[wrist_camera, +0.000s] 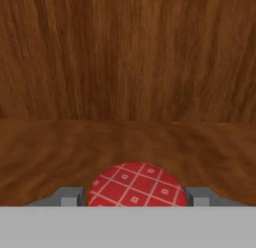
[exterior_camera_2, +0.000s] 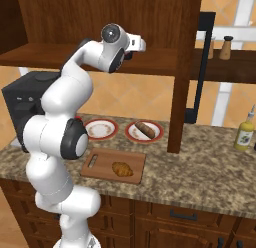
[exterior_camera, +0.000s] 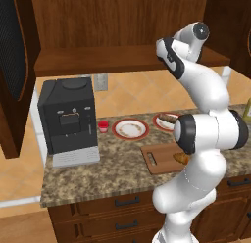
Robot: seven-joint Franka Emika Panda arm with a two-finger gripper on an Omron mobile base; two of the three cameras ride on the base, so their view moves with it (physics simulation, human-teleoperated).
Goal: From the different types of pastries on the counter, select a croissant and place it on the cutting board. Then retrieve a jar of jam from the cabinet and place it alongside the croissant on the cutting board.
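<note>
While the claw (wrist_camera: pixel 135 198) straddles the jar of jam (wrist_camera: pixel 135 184), croissant (exterior_camera_2: pixel 122 168) rests on cutting board (exterior_camera_2: pixel 100 164).

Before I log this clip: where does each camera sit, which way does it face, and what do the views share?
Left base view: behind the arm's left, facing the counter; the arm rises at right.
Right base view: behind its right, facing the cutting board with the croissant; the arm rises at left.
Hand view: on the hand, facing the cabinet back; finger tips flank the jar of jam.
Both base views share board, croissant and plates.
</note>
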